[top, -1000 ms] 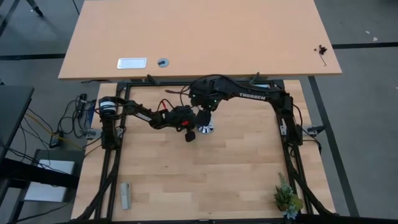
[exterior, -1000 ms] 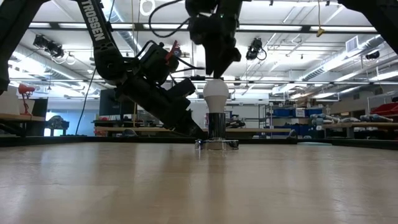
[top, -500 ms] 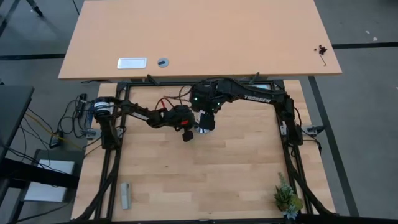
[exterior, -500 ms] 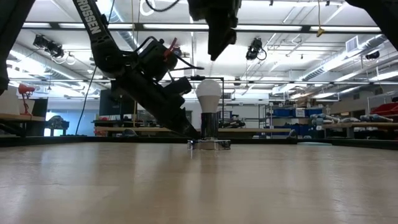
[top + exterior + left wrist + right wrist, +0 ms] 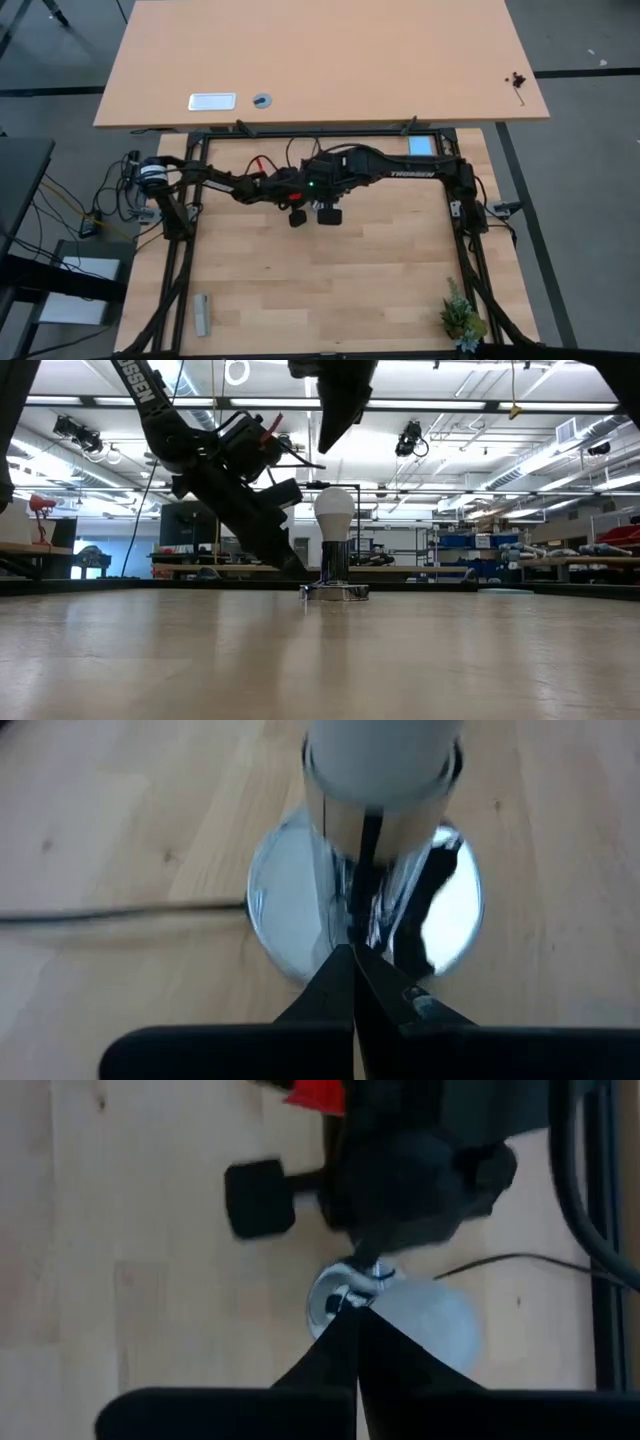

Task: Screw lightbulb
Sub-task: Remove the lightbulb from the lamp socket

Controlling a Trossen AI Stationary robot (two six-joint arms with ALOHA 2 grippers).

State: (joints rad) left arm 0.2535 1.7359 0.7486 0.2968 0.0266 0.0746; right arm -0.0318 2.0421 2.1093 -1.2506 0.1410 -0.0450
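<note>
Right gripper (image 5: 322,440) closed, empty, hanging above lightbulb (image 5: 335,513), clear of it. Left gripper (image 5: 352,955) closed, fingertips pressed against chrome socket base (image 5: 335,591), low on table (image 5: 320,660). Lightbulb upright, seated in socket base, near table centre. Black cord (image 5: 120,910) trails from base.

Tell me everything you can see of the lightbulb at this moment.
The lightbulb is small, white and frosted, with a rounded dome that narrows to a neck. It stands upright in the shiny silver socket, whose round base rests on the wooden table. Nothing grips it: the right gripper hangs shut above it, apart, and the shut left gripper presses low against the socket stem, under the bulb.
</note>
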